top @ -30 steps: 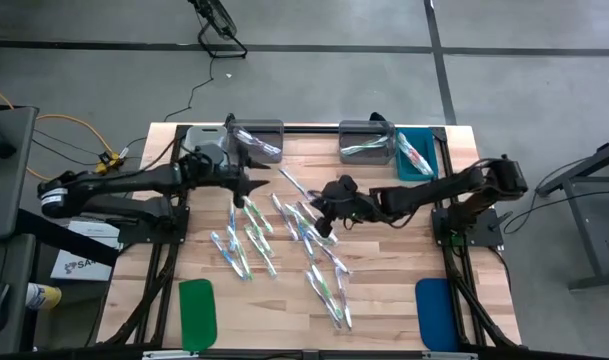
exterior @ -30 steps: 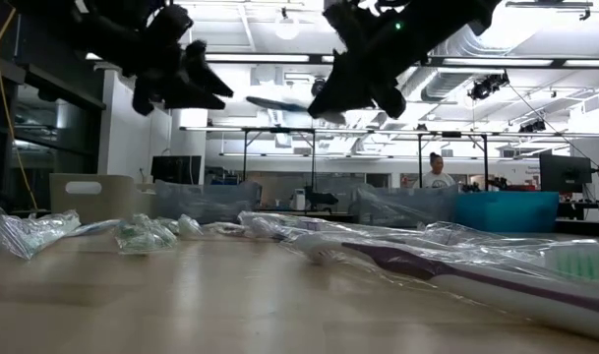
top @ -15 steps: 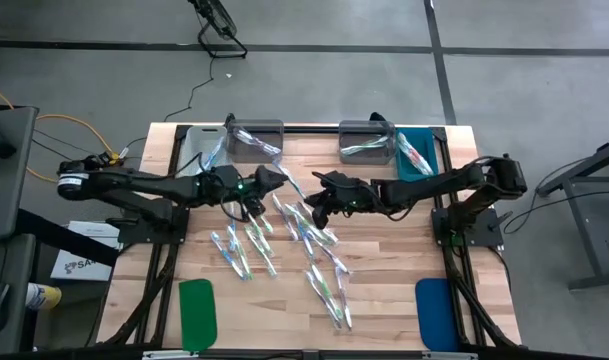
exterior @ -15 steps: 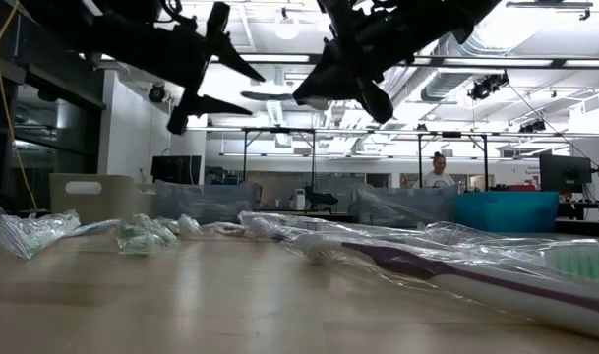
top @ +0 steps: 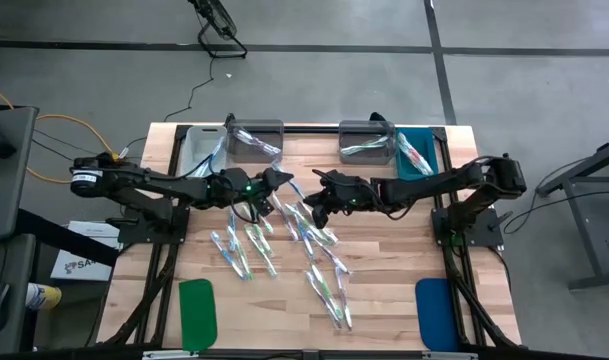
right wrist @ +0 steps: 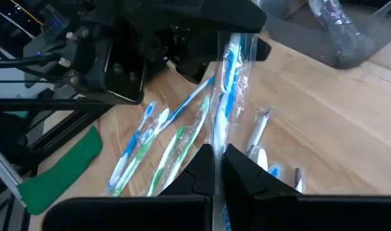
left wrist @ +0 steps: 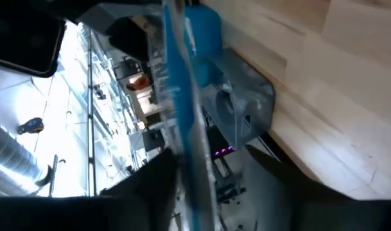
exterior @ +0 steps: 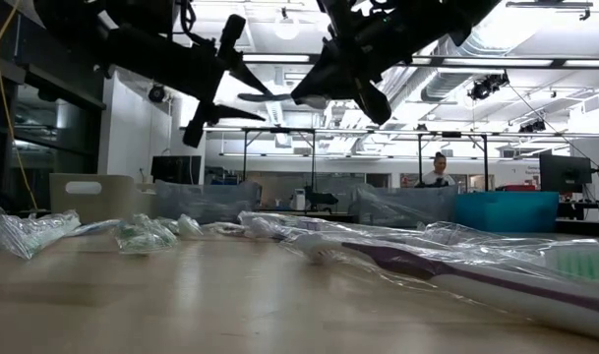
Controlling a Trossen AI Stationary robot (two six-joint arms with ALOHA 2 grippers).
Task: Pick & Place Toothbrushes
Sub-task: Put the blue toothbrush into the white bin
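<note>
Toothbrushes [top: 284, 235] in clear wrap lie strewn mid-table from above, light, slippery, best pinched mid-handle; low down, both arms meet overhead; the left gripper [left wrist: 201, 160] half-open around a blue brush [left wrist: 179, 96]; the right gripper [right wrist: 219, 163] clamped on that wrapped brush; no writing readable.

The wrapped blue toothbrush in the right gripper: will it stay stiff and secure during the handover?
The blue toothbrush juts out straight from the right gripper, so it is probably stiff and light. Its clear wrapper looks glossy and loose, so it may slip. The left gripper sits right at its far end.
</note>
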